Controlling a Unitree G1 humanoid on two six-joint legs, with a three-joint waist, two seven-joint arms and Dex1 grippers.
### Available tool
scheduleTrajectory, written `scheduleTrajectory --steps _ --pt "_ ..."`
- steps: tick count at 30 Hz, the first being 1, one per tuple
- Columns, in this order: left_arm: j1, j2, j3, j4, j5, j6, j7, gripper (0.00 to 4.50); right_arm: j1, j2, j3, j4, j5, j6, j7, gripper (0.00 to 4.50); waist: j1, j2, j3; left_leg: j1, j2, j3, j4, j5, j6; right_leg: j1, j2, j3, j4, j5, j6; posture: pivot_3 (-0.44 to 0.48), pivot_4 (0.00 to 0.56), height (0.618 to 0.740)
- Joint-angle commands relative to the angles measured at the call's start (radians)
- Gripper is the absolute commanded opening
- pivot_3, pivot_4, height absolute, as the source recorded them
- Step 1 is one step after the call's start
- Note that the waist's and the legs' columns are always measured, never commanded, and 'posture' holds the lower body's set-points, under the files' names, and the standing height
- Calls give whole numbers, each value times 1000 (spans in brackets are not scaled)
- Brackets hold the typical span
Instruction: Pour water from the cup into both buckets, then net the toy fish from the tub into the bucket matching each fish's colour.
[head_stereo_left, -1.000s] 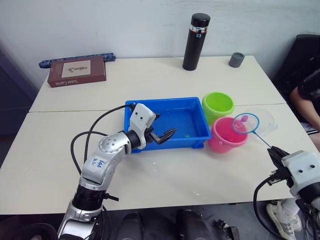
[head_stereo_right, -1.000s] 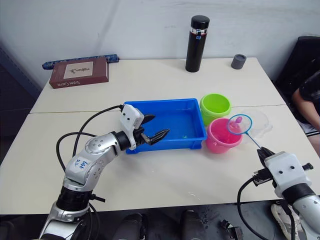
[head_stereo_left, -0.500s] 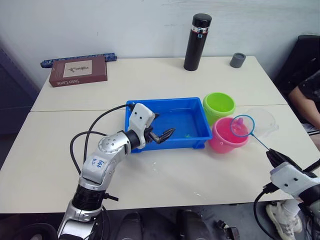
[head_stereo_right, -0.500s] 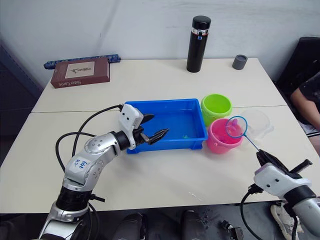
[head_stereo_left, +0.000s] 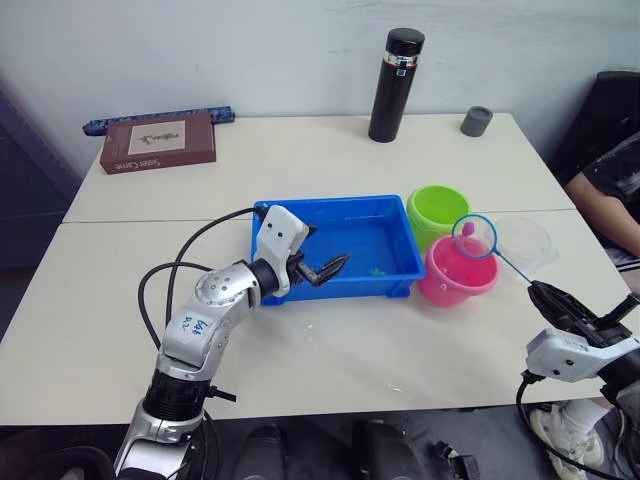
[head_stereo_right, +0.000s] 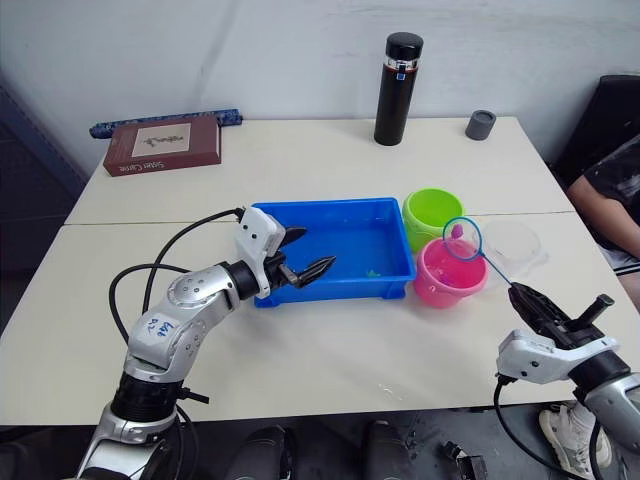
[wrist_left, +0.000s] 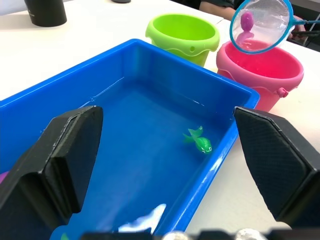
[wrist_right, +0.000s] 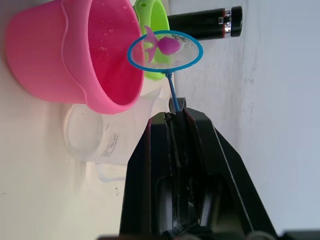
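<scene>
- Left gripper (head_stereo_left: 328, 270), centre-left of the frame, hangs over the near-left part of the blue tub (head_stereo_left: 400, 272) with its fingers spread and nothing in them; a green fish (wrist_left: 201, 143) lies in the tub.
- Pink bucket (head_stereo_left: 452, 283) sits right of the tub, green bucket (head_stereo_left: 437, 208) behind it, clear cup (head_stereo_left: 530, 240) further right.
- Right gripper (head_stereo_left: 548, 298), lower right, is clamped on the handle of the net (head_stereo_left: 473, 237), which holds a pink fish (wrist_right: 167, 46) above the pink bucket's far rim.
- Risk: tipping too far back drops the fish into the green bucket.
</scene>
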Motion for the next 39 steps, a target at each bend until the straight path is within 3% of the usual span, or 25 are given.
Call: scheduleTrajectory --steps 1,18,28,34,39 --pt "-7 -1 12 -49 1 -18 6 4484 -7 -29 -10 23 -26 -44 -36 0 -1 0 0 0 0 0 0 0 0 0 0 0 0 0 0 0 150 740" --pt "-1 -2 7 -49 4 -23 0 4484 40 -106 -22 84 -241 -149 -194 0 -1 0 0 1 0 0 1 1 -2 1 0 0 1 0 0 0 150 740" --pt "-1 -3 4 -50 4 -20 -3 4484 13 -120 -17 126 -253 -112 -235 0 -3 0 0 1 0 0 1 2 -2 1 0 1 1 0 0 0 150 740" --pt "0 -3 4 -50 6 -20 -1 4484 -21 -126 -16 133 -225 -96 -234 0 -3 0 0 1 0 0 1 2 -2 1 0 1 1 0 1 0 150 740" --pt "1 -2 10 -52 7 -19 3 4484 -165 -103 29 4 3 -29 -126 0 -10 0 0 2 0 1 1 2 -2 1 0 2 2 1 1 0 150 740"
